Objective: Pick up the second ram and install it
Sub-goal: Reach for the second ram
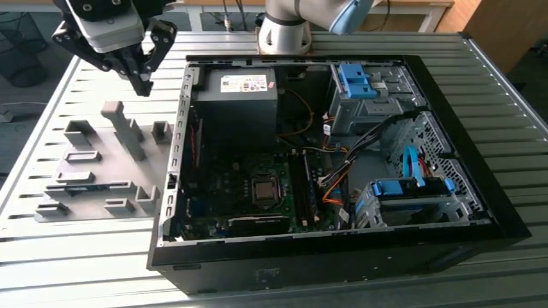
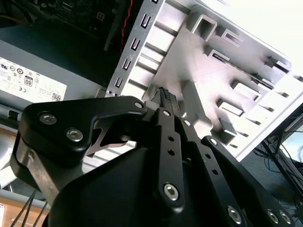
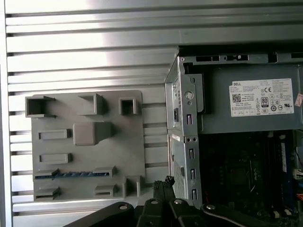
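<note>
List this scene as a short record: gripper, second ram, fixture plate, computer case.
gripper: shut, holding nothing, raised near the fixture plate
second ram: resting in the fixture plate's holders, untouched
fixture plate: grey, on the slatted table, at the exterior view's left of the computer case
computer case: lying open, motherboard exposed

An open black computer case [image 1: 325,273] lies on its side on a slatted metal worktop [image 1: 86,263]. Its motherboard [image 1: 244,192] is exposed beside a grey power supply [image 1: 233,106], and orange and black cables [image 1: 338,176] run between them and the drive bays. One blue-handled drive cage [image 1: 357,80] sits at the far corner and another [image 1: 411,188] at the near corner. Just beside the case, on the exterior view's left, a grey plastic fixture plate [image 1: 102,160] with raised blocks and slots rests flat.
</note>
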Robot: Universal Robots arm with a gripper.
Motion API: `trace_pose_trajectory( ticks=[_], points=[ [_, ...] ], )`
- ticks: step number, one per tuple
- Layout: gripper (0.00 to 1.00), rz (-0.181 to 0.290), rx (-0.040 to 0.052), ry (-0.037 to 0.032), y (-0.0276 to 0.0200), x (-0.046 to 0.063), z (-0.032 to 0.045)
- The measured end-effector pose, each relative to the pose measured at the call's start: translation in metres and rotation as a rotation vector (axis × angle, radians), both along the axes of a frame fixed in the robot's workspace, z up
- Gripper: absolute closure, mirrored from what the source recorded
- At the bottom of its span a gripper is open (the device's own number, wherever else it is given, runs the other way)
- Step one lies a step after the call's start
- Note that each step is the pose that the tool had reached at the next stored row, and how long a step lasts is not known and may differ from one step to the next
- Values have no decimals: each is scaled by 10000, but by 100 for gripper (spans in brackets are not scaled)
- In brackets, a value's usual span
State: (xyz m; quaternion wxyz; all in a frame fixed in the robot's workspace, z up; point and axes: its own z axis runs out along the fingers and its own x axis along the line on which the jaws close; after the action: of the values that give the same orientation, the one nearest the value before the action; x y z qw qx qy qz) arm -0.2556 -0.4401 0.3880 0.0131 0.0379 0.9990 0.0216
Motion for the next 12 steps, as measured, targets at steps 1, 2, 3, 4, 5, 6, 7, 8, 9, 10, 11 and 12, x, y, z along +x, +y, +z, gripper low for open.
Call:
trace_pose_trajectory(
  ticks=[1,2,3,4,5,6,7,8,9,10,11,12],
  points=[
    [89,0,0,0,-6,-12,0],
    [89,0,-1,1,-11,-23,0],
    [89,0,0,1,-16,-35,0],
    [89,0,0,0,-20,-45,-1],
    [89,0,0,0,-24,-57,-1],
    [89,0,0,0,-28,-71,-1],
    [89,0,0,0,-31,-85,-1],
    [89,0,0,-1,-34,-99,-2],
    [89,-1,-1,1,-37,-114,-1],
    [89,-1,0,0,-40,-128,-2],
    [89,0,0,0,-44,-143,-2],
    [89,0,0,0,-48,-158,-2]
  ],
)
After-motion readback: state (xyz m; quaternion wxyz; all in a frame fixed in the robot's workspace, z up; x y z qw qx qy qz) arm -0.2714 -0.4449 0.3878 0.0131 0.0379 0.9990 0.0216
